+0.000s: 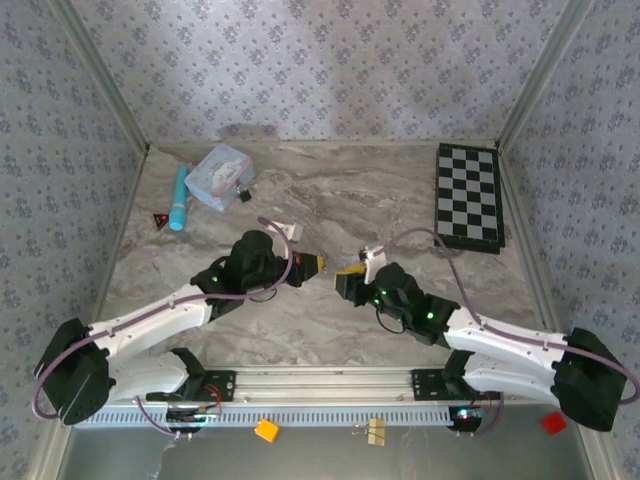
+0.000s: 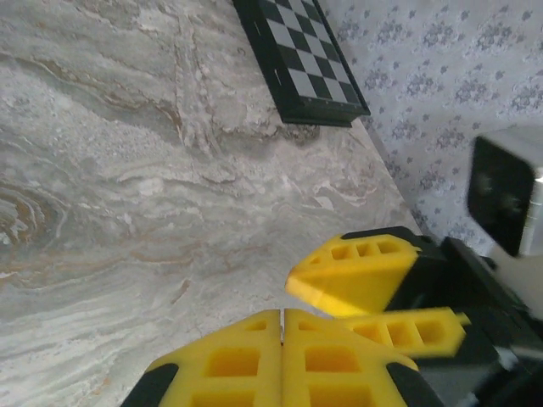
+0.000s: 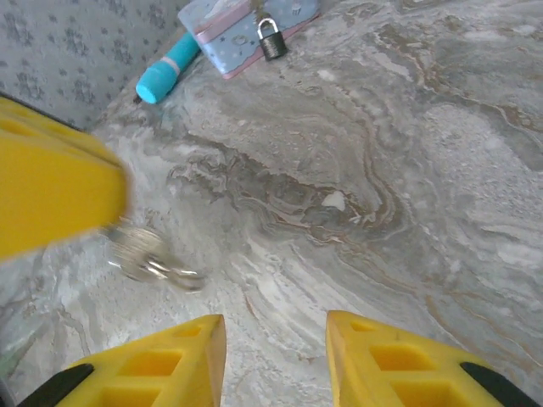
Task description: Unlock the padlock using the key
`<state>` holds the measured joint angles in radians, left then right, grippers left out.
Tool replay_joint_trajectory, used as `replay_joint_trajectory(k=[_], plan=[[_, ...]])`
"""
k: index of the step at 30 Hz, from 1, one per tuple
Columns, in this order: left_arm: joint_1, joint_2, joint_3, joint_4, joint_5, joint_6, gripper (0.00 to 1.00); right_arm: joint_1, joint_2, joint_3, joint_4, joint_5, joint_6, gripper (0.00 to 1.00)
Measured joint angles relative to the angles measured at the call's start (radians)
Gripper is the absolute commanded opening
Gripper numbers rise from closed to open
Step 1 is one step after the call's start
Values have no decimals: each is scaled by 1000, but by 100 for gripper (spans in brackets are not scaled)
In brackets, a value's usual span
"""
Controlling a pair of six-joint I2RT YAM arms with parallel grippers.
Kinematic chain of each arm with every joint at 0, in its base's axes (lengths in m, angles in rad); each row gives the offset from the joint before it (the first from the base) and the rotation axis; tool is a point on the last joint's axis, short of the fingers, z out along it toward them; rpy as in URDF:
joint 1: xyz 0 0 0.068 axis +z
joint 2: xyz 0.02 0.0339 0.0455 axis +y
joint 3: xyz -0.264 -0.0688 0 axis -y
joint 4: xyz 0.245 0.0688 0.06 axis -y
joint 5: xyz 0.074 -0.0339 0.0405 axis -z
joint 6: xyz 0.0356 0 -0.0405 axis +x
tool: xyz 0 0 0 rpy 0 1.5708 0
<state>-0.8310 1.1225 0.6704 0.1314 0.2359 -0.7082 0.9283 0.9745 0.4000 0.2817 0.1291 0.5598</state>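
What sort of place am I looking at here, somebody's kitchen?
Probably a robot test booth, not a home: robot arms bolted to a metal rail at a marble-look table, patterned wall panels closing it in, and unrelated props like a chessboard.

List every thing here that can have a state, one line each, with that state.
left gripper: shut, keys hanging at its tip
right gripper: open, empty
light-blue tin: lid on
padlock: shackle closed, at the tin's edge
chessboard: folded shut, lying flat
turquoise flashlight: lying on its side
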Motion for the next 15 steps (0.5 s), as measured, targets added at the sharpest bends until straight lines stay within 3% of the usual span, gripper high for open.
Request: replay_joint_trajectory(k=[5, 9, 12, 15], plan=[[21, -23, -9, 28, -13, -15, 0, -69, -77, -176, 255, -87, 66, 49], [29, -22, -19, 60, -6, -31, 0, -91, -102, -183, 357, -162, 84, 67], [29, -19, -20, 90, 23, -45, 0, -116, -95, -183, 443, -222, 115, 67], [29, -11, -20, 122, 53, -61, 0, -150, -59, -183, 526, -289, 159, 60]])
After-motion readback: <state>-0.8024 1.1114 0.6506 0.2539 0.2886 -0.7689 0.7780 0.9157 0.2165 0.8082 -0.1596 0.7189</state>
